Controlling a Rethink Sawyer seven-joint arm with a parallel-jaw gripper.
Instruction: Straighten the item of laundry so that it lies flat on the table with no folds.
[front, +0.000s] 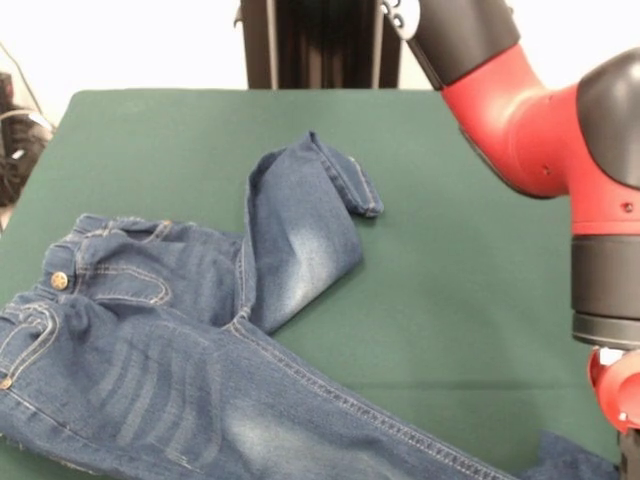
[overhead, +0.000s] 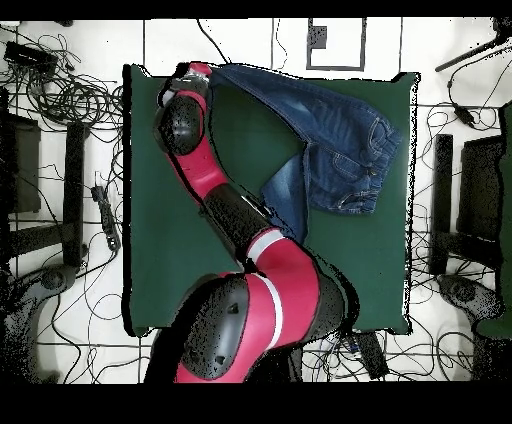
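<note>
In the front view, your jeans (front: 190, 340) lie at the left and near part of the green table (front: 460, 290). Waistband and brass button (front: 59, 281) sit at the left; one leg is folded back on itself toward the middle, the other runs to the lower right, reaching the gripper (front: 625, 420) at the right edge. You cannot tell its fingers' state.

Red and black arm (overhead: 215, 190) stretched diagonally from base at the overhead view's bottom toward the far left corner. Wrist bent down at the end. In the front view, arm fills the right side, pointing down. Gripper (overhead: 197, 70) mostly hidden, finger state unclear.
</note>
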